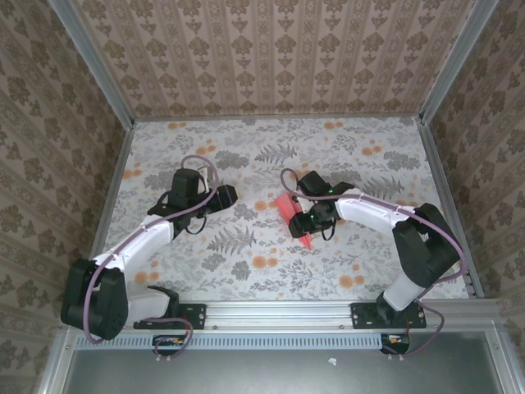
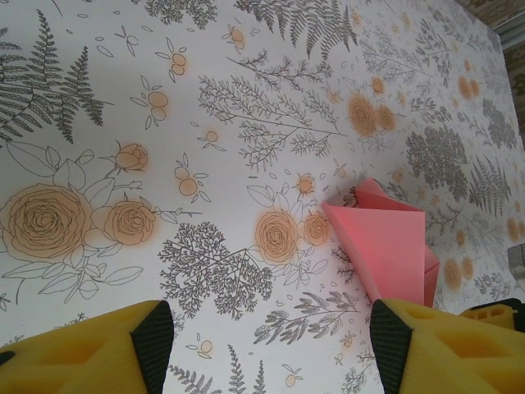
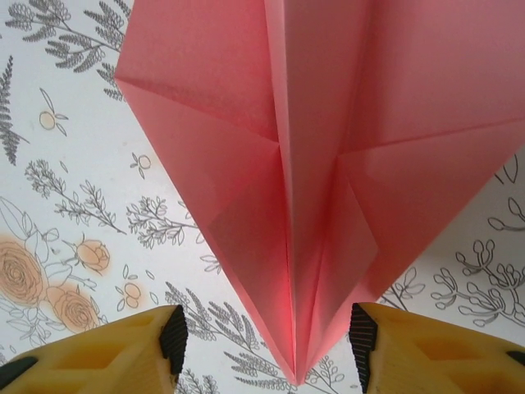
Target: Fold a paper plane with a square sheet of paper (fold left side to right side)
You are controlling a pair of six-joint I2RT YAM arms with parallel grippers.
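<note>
The square sheet of paper, pink-red, lies on the flowered table folded into a pointed paper plane (image 3: pixel 328 164) with a long centre crease, its flaps standing up a little. My right gripper (image 3: pixel 267 345) is open and hovers over the narrow tip. The tip lies in the gap between the pads, and neither pad presses it. In the top view the paper plane (image 1: pixel 289 207) sits mid-table under the right gripper (image 1: pixel 316 220). My left gripper (image 1: pixel 225 195) is to its left. In the left wrist view the left gripper (image 2: pixel 271 341) is open over bare cloth, and the paper plane (image 2: pixel 385 246) lies beside its right finger (image 2: pixel 394 345).
The table (image 1: pixel 246 271) is covered with a white cloth printed with grey ferns and small orange flowers. Patterned walls and metal rails close in the back and both sides. The arms' bases stand on the rail (image 1: pixel 279 312) at the near edge.
</note>
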